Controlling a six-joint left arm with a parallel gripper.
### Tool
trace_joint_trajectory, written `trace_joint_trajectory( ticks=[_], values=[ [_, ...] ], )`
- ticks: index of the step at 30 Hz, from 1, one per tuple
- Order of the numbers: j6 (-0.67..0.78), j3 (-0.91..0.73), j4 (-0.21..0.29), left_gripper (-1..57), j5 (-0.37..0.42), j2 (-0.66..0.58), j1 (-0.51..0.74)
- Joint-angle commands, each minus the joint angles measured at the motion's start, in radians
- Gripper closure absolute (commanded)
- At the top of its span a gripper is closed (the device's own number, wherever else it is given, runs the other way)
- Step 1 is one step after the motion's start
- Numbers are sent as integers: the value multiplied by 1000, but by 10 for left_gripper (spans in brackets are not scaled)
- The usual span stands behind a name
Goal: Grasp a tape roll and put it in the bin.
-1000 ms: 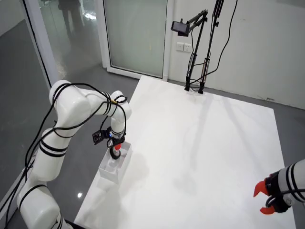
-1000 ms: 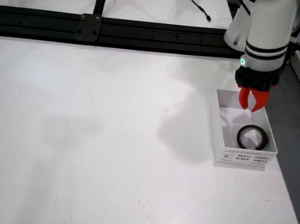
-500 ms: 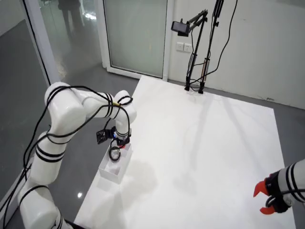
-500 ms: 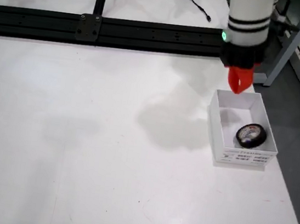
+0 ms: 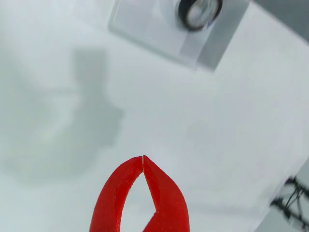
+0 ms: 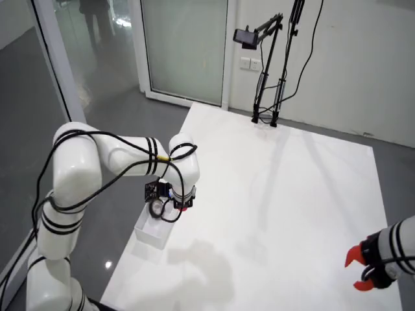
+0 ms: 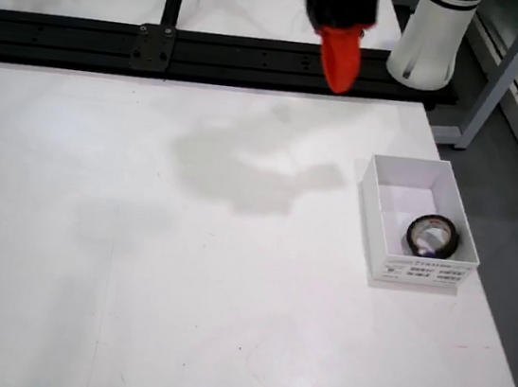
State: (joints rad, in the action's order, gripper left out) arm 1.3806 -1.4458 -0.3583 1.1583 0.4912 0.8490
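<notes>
- One tape roll [image 7: 433, 237], black, lay inside the one white bin [image 7: 371, 209], at the end nearer its printed face, seen from the front view.
- My hand [image 5: 143, 162] hung above the bare worktop [image 7: 180, 288], well apart from the bin, red fingertips pressed together, holding nothing.
- In the view riding on my hand, the bin was cut off at the top edge.
- Small print on the bin's label stayed too fine to read.
- A second red hand [image 6: 360, 271] sat at the corner-view edge.

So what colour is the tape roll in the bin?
Black, seen best from the fixed table view: tape roll in the white bin.
</notes>
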Motion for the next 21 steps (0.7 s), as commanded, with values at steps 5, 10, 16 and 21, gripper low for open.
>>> trace_joint_trajectory(
  ticks=[5, 10, 16, 21],
  values=[
    [29, 340, -2, 570, 72, 83, 466],
    [29, 390, 4, 562, 72, 89, 524],
    [28, 418, 24, 537, 70, 76, 565],
    [26, 421, 79, 537, 70, 63, 585]
  ],
)
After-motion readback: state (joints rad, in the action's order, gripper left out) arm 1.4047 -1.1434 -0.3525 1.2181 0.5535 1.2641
